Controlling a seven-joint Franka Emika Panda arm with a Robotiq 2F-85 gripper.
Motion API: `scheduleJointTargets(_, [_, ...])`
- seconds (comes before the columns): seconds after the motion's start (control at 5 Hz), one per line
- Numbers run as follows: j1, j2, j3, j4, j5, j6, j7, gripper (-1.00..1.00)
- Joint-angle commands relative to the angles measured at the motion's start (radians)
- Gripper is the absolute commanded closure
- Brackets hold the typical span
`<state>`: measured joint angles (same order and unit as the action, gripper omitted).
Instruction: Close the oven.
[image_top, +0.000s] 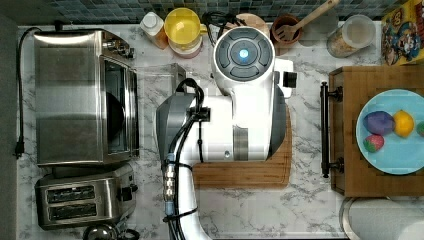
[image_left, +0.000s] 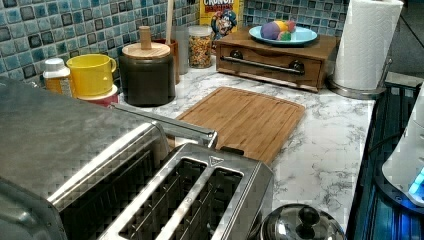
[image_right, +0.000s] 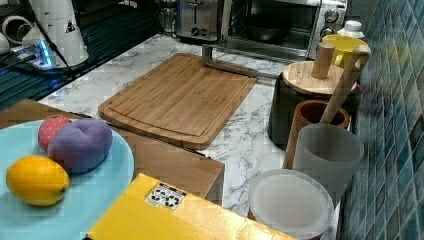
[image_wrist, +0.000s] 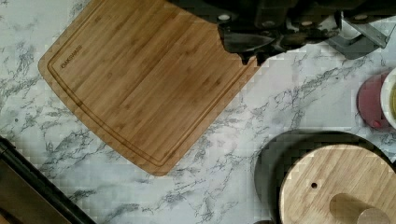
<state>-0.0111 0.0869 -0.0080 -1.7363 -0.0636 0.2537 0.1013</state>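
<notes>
Top view, item one: the oven (image_top: 70, 95), brushed steel, is set at the top view's left on the marble counter (image_top: 305, 200), with its black cord run down the far left edge. Its glass door (image_top: 157, 75) is seen dropped open and lying flat over the counter. In the right view the oven's dark cavity is exposed at the back, and the bar handle (image_right: 227, 65) of the lowered door is held just beside the far edge of the cutting board (image_right: 180, 97).

Item two: a two-slot toaster (image_top: 82, 197) is placed just beside the oven.

Item three: the white robot arm (image_top: 240, 120) is positioned over the cutting board, to the right of the open door in the top view.

Item four: the gripper (image_wrist: 252, 53) is seen in the wrist view as a dark mass above the board's corner and the bare marble, apart from the door handle. Whether it is spread or pressed together cannot be told; nothing is seen held in it.

Item five: a dark canister with a wooden lid (image_wrist: 336, 186) is stood near the board, and a yellow cup (image_top: 182, 25) is placed by the tiled wall.

Item six: a blue plate (image_top: 395, 145) with fruit is kept on a wooden drawer box (image_top: 370, 85) at the top view's right.
</notes>
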Motion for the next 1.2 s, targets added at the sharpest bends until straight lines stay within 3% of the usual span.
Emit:
scheduleJointTargets(0.2, [0.011,-0.011,0.014,-0.061,-0.005,0.082,-0.06,1.0])
scheduleJointTargets(0.6, [-0.029,-0.015,0.009,-0.191,0.168,0.226,-0.437,1.0])
scheduleJointTargets(0.8, [-0.057,0.007,-0.006,-0.223,0.309,0.247,-0.693,1.0])
scheduleJointTargets(1.2, [-0.065,0.006,-0.032,-0.312,0.488,0.303,-0.998,1.0])
